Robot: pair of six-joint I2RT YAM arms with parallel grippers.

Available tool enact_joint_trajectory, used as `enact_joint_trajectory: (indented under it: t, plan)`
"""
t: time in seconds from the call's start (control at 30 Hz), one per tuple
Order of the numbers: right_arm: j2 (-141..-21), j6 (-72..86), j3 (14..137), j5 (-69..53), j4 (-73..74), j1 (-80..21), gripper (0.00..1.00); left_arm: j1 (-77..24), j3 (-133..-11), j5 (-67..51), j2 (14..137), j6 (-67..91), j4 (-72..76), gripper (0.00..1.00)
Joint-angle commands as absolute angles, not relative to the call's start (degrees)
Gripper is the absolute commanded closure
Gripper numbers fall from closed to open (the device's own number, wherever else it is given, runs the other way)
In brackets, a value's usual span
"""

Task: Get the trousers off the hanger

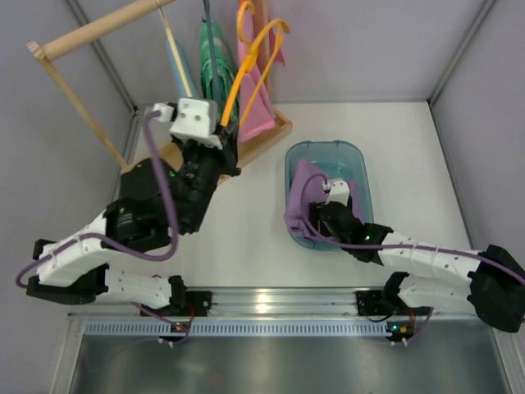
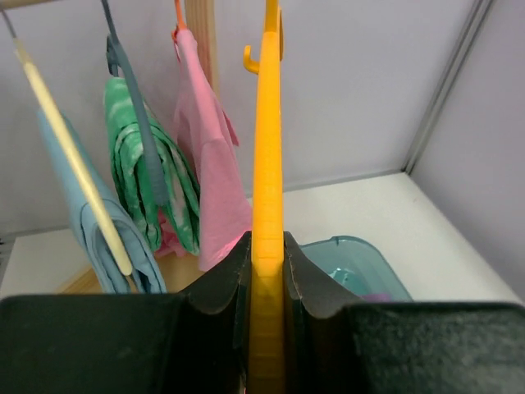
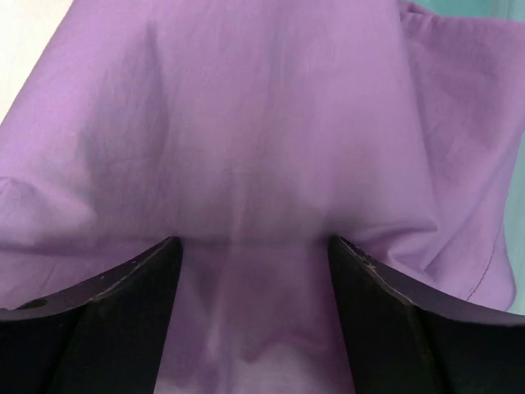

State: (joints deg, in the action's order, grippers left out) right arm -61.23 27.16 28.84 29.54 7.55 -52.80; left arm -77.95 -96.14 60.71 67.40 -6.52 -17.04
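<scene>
My left gripper (image 2: 267,242) is shut on the lower bar of the bare orange-yellow hanger (image 2: 267,148), which stands edge-on and rises to its hook. From above, that hanger (image 1: 243,78) slants up from the left gripper (image 1: 225,123) by the rack. The lilac-purple trousers (image 1: 302,193) lie crumpled in the teal bin (image 1: 324,148), draped over its left wall. My right gripper (image 1: 332,193) is down in the bin on the cloth. In the right wrist view the trousers (image 3: 246,123) fill the frame, and the right gripper (image 3: 254,246) is open, its jaws wide apart with cloth lying between them.
A wooden rack (image 1: 98,29) with a wooden base (image 1: 275,131) stands at the back left. On it hang a light blue garment (image 2: 90,230) on a pale wooden hanger, a green garment (image 2: 156,189) on a dark blue-grey hanger, and a pink garment (image 2: 213,164). Grey walls enclose the table.
</scene>
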Motion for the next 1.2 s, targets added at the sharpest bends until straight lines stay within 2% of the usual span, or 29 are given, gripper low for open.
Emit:
enact_joint_trajectory:
  t: [0.0,0.03,0.13,0.4,0.67,1.0,1.17]
  plan:
    - [-62.3,30.1,27.6,30.5,0.5,-52.9,0.25,-82.4,-100.5,69.0,65.0,-12.8,-14.7,1.00]
    - [-62.2,30.1,27.2,30.8,-1.2,-52.8,0.19,-84.5,-101.0,70.4,65.3,-13.8,-14.7,1.00]
    - [-60.9,30.0,27.0,31.0,-1.1,-52.8,0.12,-86.3,-103.2,74.0,66.3,-17.4,-14.6,1.00]
    - [-55.9,29.6,24.7,32.2,-0.5,-52.7,0.05,-86.3,-115.2,80.9,68.9,-27.1,-14.3,1.00]
    - [-58.2,29.4,26.0,31.6,-1.5,-52.6,0.03,-86.3,-112.8,90.3,64.5,-31.4,-14.3,1.00]
    - [-64.4,29.4,27.3,30.2,-3.3,-52.4,0.03,-86.3,-115.9,94.3,64.0,-34.0,-14.3,1.00]
    - [-66.5,29.4,27.9,29.8,-3.9,-51.7,0.02,-86.3,-112.2,98.6,62.4,-36.4,-14.3,1.00]
